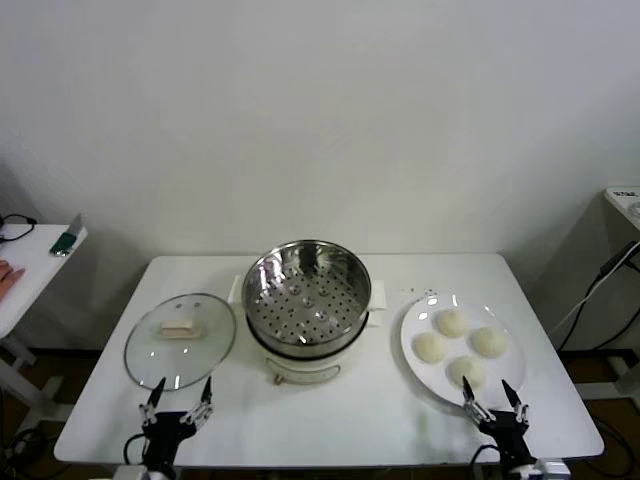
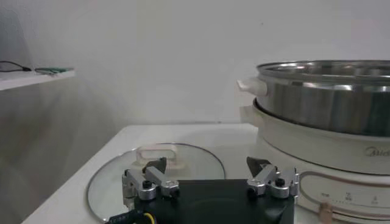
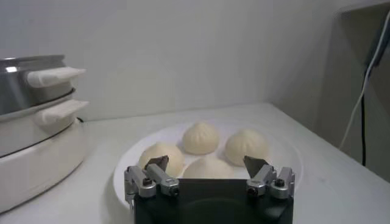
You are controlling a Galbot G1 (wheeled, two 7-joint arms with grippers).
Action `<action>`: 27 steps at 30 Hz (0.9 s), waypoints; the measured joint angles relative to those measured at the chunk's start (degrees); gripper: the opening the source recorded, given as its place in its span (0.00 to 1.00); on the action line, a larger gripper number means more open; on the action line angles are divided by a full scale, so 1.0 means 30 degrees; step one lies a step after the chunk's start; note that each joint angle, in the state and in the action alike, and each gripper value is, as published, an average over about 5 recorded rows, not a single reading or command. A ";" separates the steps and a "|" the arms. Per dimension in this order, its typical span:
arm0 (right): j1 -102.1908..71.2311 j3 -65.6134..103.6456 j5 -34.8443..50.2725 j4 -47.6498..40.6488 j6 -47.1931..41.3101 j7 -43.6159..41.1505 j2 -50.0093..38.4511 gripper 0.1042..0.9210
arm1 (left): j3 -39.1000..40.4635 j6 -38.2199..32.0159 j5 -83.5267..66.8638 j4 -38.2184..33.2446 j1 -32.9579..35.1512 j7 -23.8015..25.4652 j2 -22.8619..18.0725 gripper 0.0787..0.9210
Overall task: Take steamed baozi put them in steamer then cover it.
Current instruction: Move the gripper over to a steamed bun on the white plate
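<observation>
Four steamed baozi (image 1: 459,347) sit on the white plate (image 1: 415,345) right of the uncovered steamer (image 1: 307,297), glass lid (image 1: 180,340) lying left, with left gripper (image 1: 178,402) and right gripper (image 1: 494,400) both released, empty, at the table's (image 1: 330,410) near edge.

Steamer (image 1: 307,298) set mid-table (image 1: 330,415); lid (image 1: 180,340) laid flat to its left; plate (image 1: 412,345) placed to its right, four baozi (image 1: 460,346) clustered on it.
</observation>
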 measured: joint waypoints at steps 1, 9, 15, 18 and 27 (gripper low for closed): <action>0.0195 0.0020 -0.0048 0.0029 -0.0216 -0.0013 -0.0115 0.88 | 0.0004 0.0001 0.0002 -0.0011 0.0001 0.0002 0.0010 0.88; 0.4829 -0.0864 -0.1180 -0.0697 -0.3562 -0.1361 -0.2939 0.88 | 0.0118 -0.0063 0.0005 -0.0104 -0.0010 0.0016 0.0186 0.88; 1.0228 -0.4229 -0.2846 -0.2757 -0.5158 -0.4929 -0.6344 0.88 | 0.0243 -0.0203 -0.0007 -0.0080 -0.0036 0.0023 0.0308 0.88; 1.3372 -0.6920 -0.4189 -0.4135 -0.5008 -0.7866 -0.8011 0.88 | 0.0252 -0.0276 -0.0003 -0.0005 -0.0065 0.0021 0.0366 0.88; 2.4114 -1.7287 -0.8011 -0.8846 -0.2192 -1.7034 -1.0659 0.88 | 0.0408 -0.0495 0.0236 0.0210 -0.0125 0.0054 0.0403 0.88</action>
